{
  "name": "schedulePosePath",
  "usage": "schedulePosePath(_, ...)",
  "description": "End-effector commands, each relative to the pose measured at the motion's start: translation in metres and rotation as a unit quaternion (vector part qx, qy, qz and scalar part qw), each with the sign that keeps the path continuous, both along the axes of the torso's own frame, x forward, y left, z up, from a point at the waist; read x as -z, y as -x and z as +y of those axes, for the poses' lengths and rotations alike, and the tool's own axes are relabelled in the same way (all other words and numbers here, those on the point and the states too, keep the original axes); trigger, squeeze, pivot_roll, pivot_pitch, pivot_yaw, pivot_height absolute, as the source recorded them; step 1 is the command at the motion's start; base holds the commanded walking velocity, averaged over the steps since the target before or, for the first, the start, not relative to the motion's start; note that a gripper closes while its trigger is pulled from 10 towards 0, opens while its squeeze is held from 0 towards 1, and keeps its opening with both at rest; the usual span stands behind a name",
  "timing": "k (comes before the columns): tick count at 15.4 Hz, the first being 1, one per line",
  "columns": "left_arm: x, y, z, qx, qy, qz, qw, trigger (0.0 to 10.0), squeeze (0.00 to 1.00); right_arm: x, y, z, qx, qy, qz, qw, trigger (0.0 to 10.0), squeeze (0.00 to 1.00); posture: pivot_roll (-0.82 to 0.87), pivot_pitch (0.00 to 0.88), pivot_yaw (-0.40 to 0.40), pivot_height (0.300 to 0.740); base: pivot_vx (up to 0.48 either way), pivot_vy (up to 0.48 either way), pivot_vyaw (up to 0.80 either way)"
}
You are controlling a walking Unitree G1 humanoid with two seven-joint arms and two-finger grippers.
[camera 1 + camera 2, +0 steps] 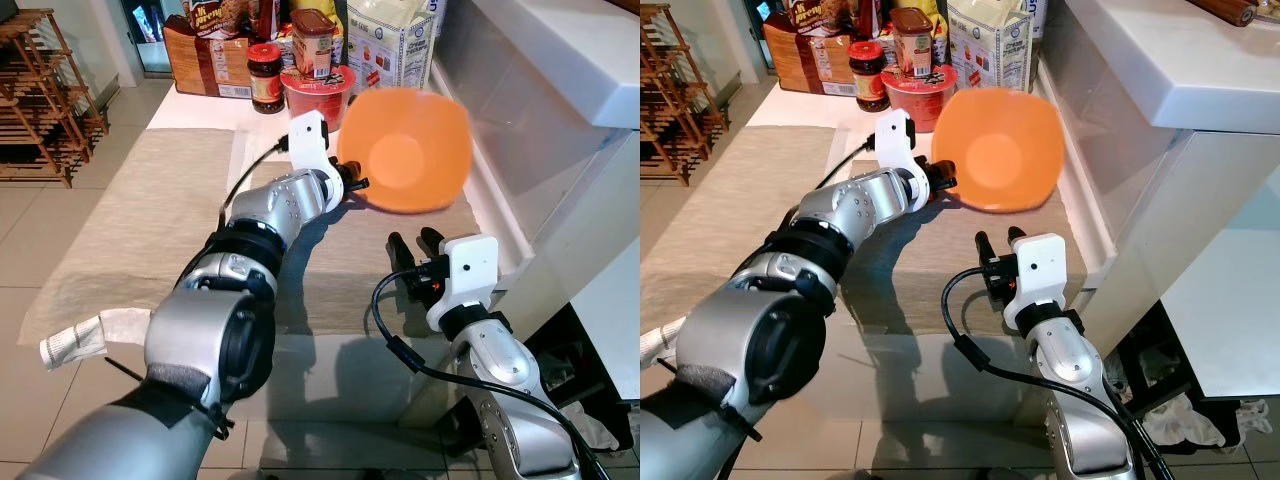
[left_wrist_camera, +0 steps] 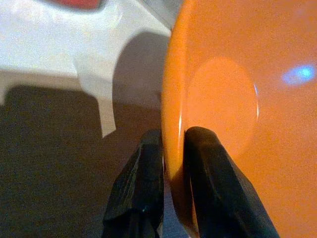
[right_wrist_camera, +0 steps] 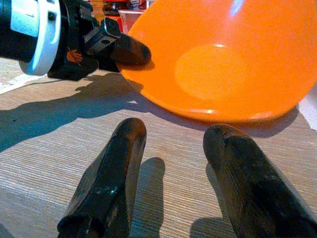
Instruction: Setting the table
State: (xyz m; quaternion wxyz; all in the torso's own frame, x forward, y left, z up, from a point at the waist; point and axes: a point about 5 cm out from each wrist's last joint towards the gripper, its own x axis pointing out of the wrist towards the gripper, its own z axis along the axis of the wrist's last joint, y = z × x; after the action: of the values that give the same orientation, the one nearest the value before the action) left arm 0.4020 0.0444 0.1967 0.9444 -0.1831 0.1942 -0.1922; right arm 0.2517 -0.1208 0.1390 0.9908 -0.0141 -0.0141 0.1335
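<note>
An orange bowl [image 1: 408, 150] hangs tilted above the beige placemat [image 1: 330, 290], its hollow facing me. My left gripper [image 1: 357, 186] is shut on its near-left rim, one finger [image 2: 218, 183] inside and one finger [image 2: 141, 188] outside. In the right wrist view the bowl [image 3: 233, 59] appears just past the fingertips with its low edge close to the mat. My right gripper [image 1: 418, 245] stands open low over the mat's near part, a little in front of the bowl and holding nothing.
Jars, a red cup [image 1: 318, 95], a brown bag and a flour pack [image 1: 390, 45] crowd the table's far end. A white counter [image 1: 560, 60] stands close on the right. A second mat [image 1: 150, 210] lies at left, with a rolled napkin [image 1: 75, 340] at the near-left edge.
</note>
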Motion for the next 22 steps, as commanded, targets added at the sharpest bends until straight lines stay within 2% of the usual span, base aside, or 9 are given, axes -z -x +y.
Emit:
schedulePosePath(1,-0.01,-0.001,0.0,0.007,-0.022,-0.044,0.999,0.0,0.0,0.0,0.001,-0.001,0.001,0.002,0.004,1.0,10.0,0.0,-0.11,0.018,0.011,0.736,0.0,0.0,0.0)
schedulePosePath(3,-0.016,0.002,-0.002,0.016,-0.03,-0.105,0.994,0.0,0.0,0.001,0.001,0.0,0.001,0.001,0.006,1.0,10.0,0.0,-0.11,0.021,0.01,0.736,0.0,0.0,0.0)
schedulePosePath(5,-0.011,0.007,0.006,0.013,-0.028,-0.13,0.991,0.0,0.0,0.001,0.001,-0.001,0.002,0.0,0.007,1.0,10.0,0.0,-0.11,0.025,0.009,0.736,0.0,0.0,0.0)
schedulePosePath(8,-0.002,0.015,0.016,0.01,-0.018,-0.145,0.989,0.0,0.0,0.003,0.001,-0.001,0.0,-0.001,0.011,1.0,10.0,0.0,-0.1,0.029,0.006,0.736,0.0,0.0,0.0)
schedulePosePath(10,0.003,0.023,0.022,0.006,-0.04,-0.175,0.984,0.0,0.0,0.004,0.001,-0.001,-0.001,-0.001,0.013,1.0,10.0,0.0,-0.1,0.028,0.002,0.736,0.0,0.0,0.0)
schedulePosePath(12,0.005,0.03,0.027,0.001,-0.063,-0.215,0.975,0.0,0.0,0.004,0.0,-0.001,-0.002,-0.002,0.014,1.0,10.0,0.0,-0.09,0.025,-0.001,0.736,0.0,0.0,0.0)
schedulePosePath(15,0.004,0.052,0.05,-0.022,-0.089,-0.282,0.955,0.0,0.0,0.003,-0.002,-0.013,0.037,-0.031,0.011,0.999,10.0,0.0,-0.09,0.023,-0.004,0.736,0.0,0.0,0.0)
schedulePosePath(17,0.005,0.061,0.059,-0.032,-0.101,-0.293,0.95,0.0,0.0,0.003,-0.002,-0.016,0.046,-0.033,0.007,0.998,10.0,0.0,-0.08,0.02,-0.008,0.736,0.0,0.0,0.0)
schedulePosePath(22,0.003,0.067,0.067,-0.058,-0.107,-0.299,0.947,0.0,0.0,0.006,-0.002,-0.014,0.036,-0.033,0.014,0.999,10.0,0.0,-0.06,0.013,-0.026,0.736,-0.057,0.0,0.0)
